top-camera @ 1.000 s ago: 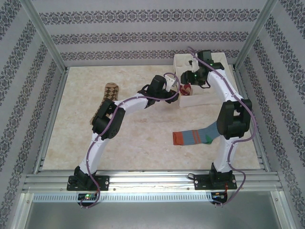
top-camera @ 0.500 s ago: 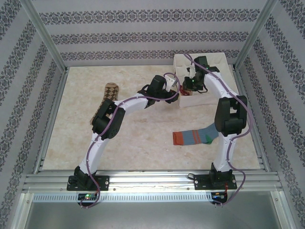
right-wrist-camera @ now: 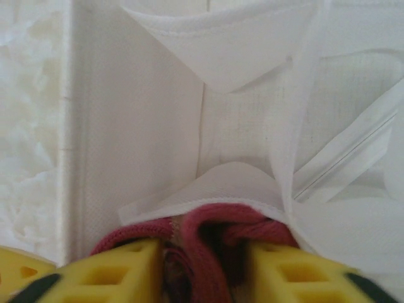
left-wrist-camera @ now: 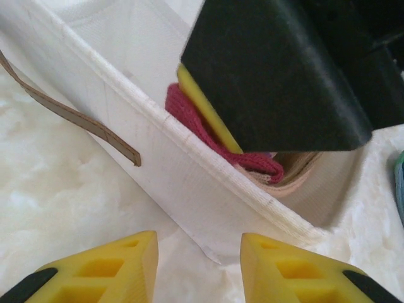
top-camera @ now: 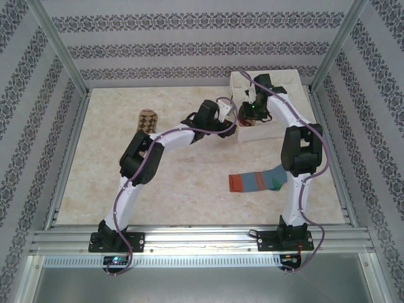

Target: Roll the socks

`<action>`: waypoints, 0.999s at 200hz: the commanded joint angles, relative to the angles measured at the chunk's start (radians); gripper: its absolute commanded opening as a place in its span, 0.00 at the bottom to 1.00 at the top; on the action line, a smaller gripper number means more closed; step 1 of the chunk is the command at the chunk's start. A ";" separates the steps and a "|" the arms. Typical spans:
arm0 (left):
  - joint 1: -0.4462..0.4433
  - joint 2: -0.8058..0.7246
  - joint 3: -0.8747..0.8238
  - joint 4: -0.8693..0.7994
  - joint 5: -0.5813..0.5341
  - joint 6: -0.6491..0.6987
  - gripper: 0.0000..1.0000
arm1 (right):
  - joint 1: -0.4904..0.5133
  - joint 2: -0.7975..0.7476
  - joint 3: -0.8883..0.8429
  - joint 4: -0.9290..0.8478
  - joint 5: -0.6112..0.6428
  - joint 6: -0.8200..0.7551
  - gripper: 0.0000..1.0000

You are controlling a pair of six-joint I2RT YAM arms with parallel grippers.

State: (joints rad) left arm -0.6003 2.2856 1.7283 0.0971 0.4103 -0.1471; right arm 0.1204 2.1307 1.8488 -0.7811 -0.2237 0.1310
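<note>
The peach and dark red sock [left-wrist-camera: 218, 142] lies bunched inside the white fabric box [top-camera: 268, 134], against its near wall. My right gripper [top-camera: 248, 113] reaches down into the box. Its yellow fingers [right-wrist-camera: 123, 274] stand open on either side of the sock [right-wrist-camera: 211, 243] and touch the fabric. My left gripper [left-wrist-camera: 199, 265] is open with nothing in it, low over the table just outside the box wall [left-wrist-camera: 189, 177]. The brown argyle sock [top-camera: 146, 120] lies at the back left. On the table by the right arm the striped sock [top-camera: 255, 182] lies flat.
A brown strap [left-wrist-camera: 76, 120] hangs on the outside of the box. The black body of the right gripper [left-wrist-camera: 278, 69] looms over the box close to my left gripper. Metal rails [top-camera: 189, 237] edge the table at the front, and patterned walls surround it.
The right gripper has moved down into the box, onto the peach and dark red sock. The left forearm has shifted a little, covering more of the argyle sock.
</note>
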 commanded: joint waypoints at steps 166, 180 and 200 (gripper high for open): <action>0.117 -0.561 -0.628 -0.091 -0.040 -0.005 0.42 | 0.145 -0.623 -0.925 0.121 0.183 0.313 0.51; 0.149 -0.590 -0.660 -0.109 0.024 -0.015 0.38 | 0.212 -0.574 -0.948 0.169 0.194 0.348 0.50; 0.192 -0.641 -0.726 -0.105 0.093 -0.024 0.35 | 0.323 -0.474 -0.933 0.220 0.196 0.396 0.48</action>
State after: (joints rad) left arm -0.4587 1.7168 1.0622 0.0372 0.4206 -0.1207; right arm 0.3374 1.5627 0.9115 -0.6853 -0.0593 0.4263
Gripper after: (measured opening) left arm 0.353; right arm 0.486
